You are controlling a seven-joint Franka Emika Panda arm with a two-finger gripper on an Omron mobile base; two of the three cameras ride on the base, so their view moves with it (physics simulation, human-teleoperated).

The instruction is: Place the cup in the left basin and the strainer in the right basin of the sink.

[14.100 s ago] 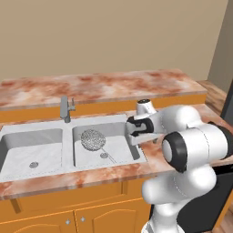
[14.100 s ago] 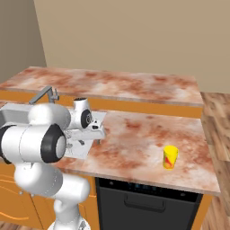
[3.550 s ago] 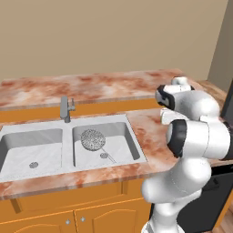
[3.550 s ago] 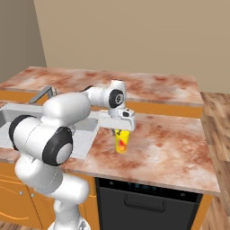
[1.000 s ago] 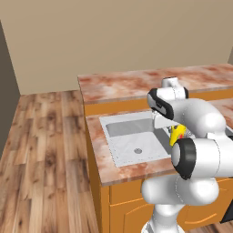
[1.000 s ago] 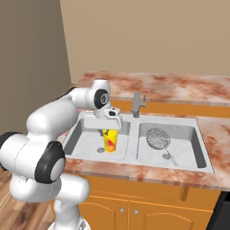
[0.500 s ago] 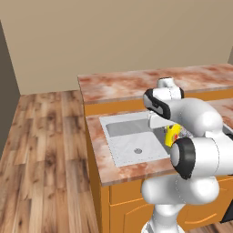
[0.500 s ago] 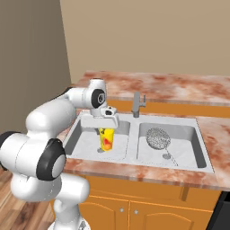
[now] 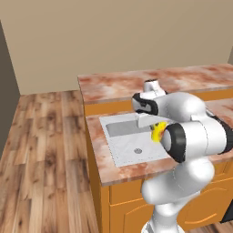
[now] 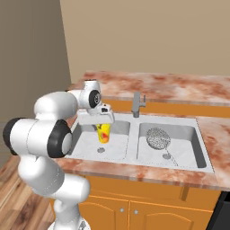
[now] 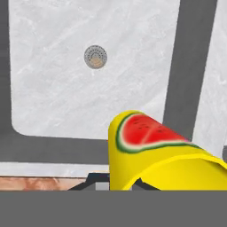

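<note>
cup [image 10: 103,132] over left basin [image 10: 117,149], strainer [image 10: 156,138] in right basin [image 10: 188,152]

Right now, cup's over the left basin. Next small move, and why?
Probably lower it a little further, then open the fingers. The cup hangs in the gripper above the left basin floor, near the drain; the strainer already lies in the right basin.

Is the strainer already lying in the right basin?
Yes, the strainer lies on the floor of the right basin, right of the faucet.
</note>
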